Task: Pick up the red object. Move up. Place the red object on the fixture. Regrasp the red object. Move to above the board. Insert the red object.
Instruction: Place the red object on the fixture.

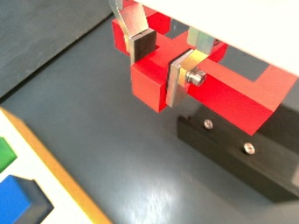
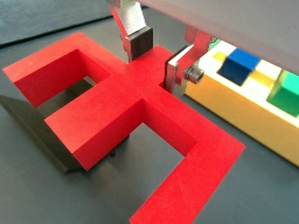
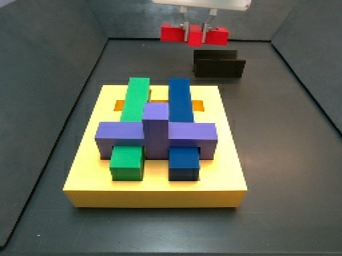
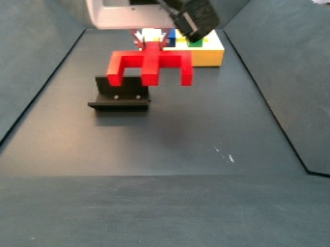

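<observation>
Red object (image 1: 222, 92) fills much of a wrist view: your gripper (image 1: 162, 63) has its jaws pinching the middle bar of the piece, one silver finger (image 1: 184, 77) with a bolt head pressed to one face and a dark pad on the opposite face. Beside and beneath it you see the black fixture (image 1: 251, 157) with two screws, and a yellow corner of the board (image 1: 41, 171) with blue and green blocks. In a wrist view from the opposite side, the red object (image 2: 128, 114) spreads out as a bar with square prongs, the gripper (image 2: 158, 57) clamped on its centre, the fixture (image 2: 47, 140) dark under it and the board (image 2: 251, 109) just beyond. In a side view, you see the board (image 3: 160, 180) near the camera, carrying green, blue and purple blocks, with the fixture (image 3: 219, 65) behind it and the red object (image 3: 194, 34) hanging in the gripper (image 3: 197, 30) above the fixture. In a side view from behind, the red object (image 4: 152, 66) sits level, over or on the fixture (image 4: 120, 95); you cannot tell whether they touch.
</observation>
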Available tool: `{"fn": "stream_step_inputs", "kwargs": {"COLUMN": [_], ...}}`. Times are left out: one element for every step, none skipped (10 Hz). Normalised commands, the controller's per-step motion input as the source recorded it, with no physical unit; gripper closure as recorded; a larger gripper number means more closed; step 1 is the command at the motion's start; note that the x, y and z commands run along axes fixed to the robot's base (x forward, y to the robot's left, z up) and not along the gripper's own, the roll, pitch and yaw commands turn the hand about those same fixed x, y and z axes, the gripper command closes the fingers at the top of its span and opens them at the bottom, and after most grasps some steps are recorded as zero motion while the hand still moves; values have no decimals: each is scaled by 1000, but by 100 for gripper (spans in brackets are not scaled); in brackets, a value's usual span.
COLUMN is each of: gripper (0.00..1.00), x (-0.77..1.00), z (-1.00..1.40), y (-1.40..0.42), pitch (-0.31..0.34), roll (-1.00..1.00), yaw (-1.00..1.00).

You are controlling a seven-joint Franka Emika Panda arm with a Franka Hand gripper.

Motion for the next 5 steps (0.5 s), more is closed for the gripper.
{"fn": "stream_step_inputs", "kwargs": {"gripper": [100, 100, 100, 100, 100], "x": [789, 751, 729, 743, 737], "z": [0, 0, 0, 0, 0], "y": [0, 9, 23, 9, 46], "pitch": [-37, -163, -183, -163, -111], "roll": [-694, -763, -780, -749, -743], "yaw": [-31, -37, -40, -43, -43]}}
